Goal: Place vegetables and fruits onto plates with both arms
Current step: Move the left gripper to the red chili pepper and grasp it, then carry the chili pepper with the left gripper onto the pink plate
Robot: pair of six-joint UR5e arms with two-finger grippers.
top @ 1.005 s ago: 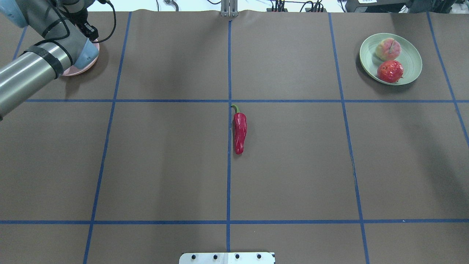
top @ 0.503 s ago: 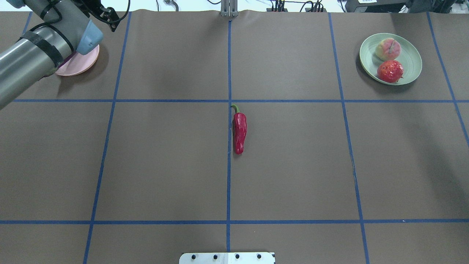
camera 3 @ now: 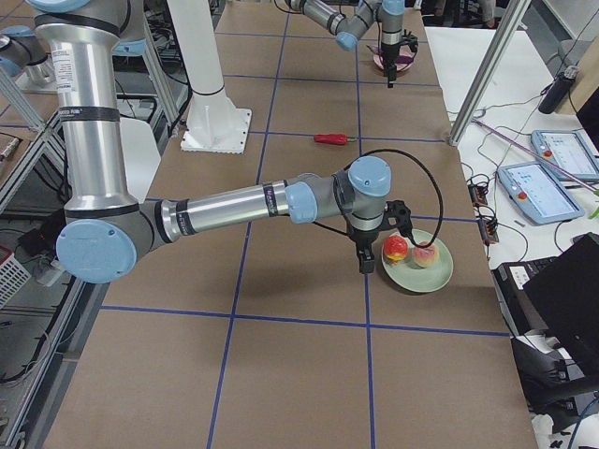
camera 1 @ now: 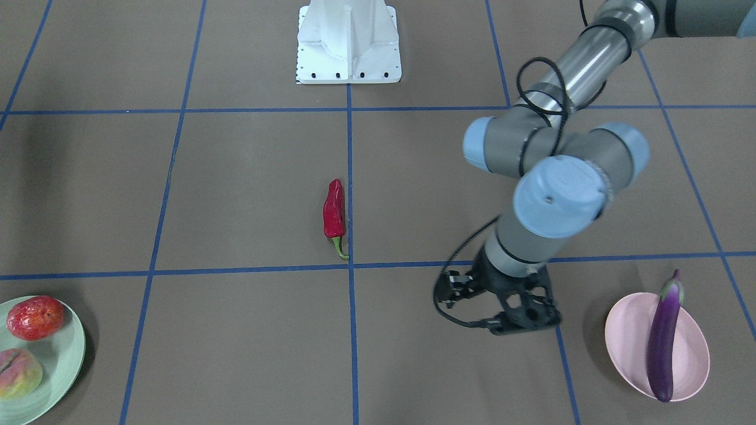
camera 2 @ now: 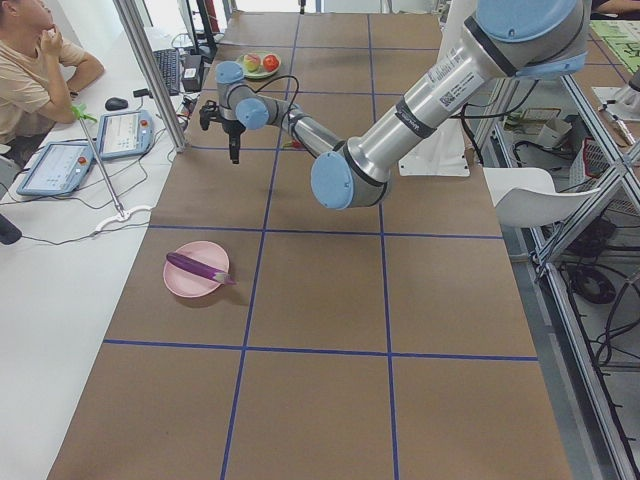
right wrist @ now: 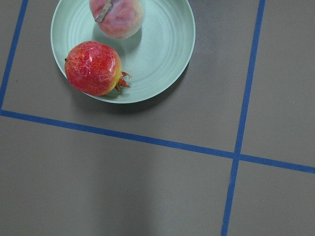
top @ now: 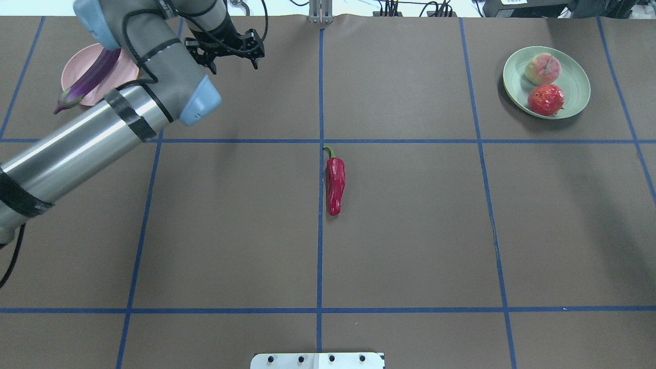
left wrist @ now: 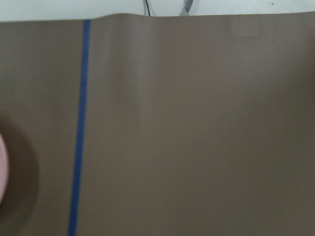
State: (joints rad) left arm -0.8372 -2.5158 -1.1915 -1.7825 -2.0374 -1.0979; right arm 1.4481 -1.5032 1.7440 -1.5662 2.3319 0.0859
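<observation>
1. The table (top: 410,246) is brown with blue tape lines. A plate sits near each far corner.
2. The left arm (top: 102,133) reaches out beside the pink plate (camera 1: 632,330). The left gripper (top: 230,56) hangs over bare table just past that plate, its jaws spread and holding nothing.
3. The right arm (camera 3: 234,208) stretches toward the green plate (top: 576,84). The right gripper (camera 3: 363,257) hangs close beside it, and its claw is released.
4. Of the 2 plates, the green one holds both fruits and the pink one holds 1 vegetable.
5. The eggplant (camera 1: 662,342) lies across the middle of the pink plate, with its stem end overhanging the rim.
6. The peach (top: 543,68) and the red-orange fruit (top: 546,99) rest side by side on the green plate.
7. The chili (top: 335,183) lies alone at the table's centre, along the middle tape line, with its green stem pointing away from the robot. It is well apart from both plates.

Judged from this, 3 of the 4 items are placed and the chili is the step in hand. The empty left gripper looks best placed to take it. That calls for crossing to the centre, turning the jaws across the chili's narrow body, lowering and closing. The chili then has to go down beside the eggplant, where free room is tight.
</observation>
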